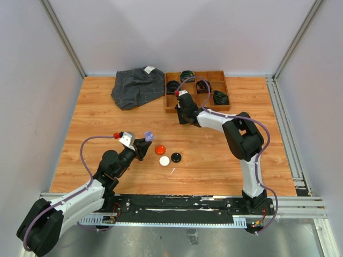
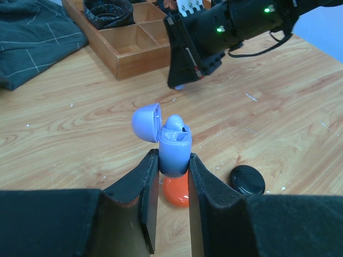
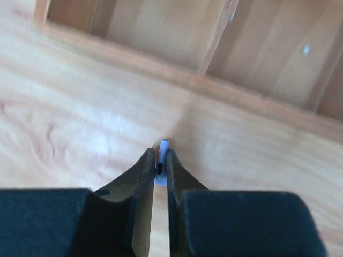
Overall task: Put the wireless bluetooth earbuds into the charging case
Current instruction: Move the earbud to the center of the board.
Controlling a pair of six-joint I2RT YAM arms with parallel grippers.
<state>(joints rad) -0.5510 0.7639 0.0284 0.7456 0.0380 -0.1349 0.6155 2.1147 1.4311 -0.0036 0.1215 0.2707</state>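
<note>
The left gripper (image 2: 172,163) sits nearest, jaws clamped on the purple charging case (image 2: 174,152). The case is held upright with its lid flipped open and a seated earbud (image 2: 174,124) in it (the other slot looks free). Further right, just before the wooden tray (image 3: 177,67), the right gripper (image 3: 161,156) is pinched shut on a pale earbud (image 3: 162,145) at the tabletop, stem in line with the fingers. The case is held to its near left, mouth upward.

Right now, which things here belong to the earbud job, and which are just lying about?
In the job: purple charging case, open, in left gripper; pale earbud pinched by right gripper.
Lying about: grey cloth; wooden tray of coiled belts; orange puck, white puck, black puck.
</note>
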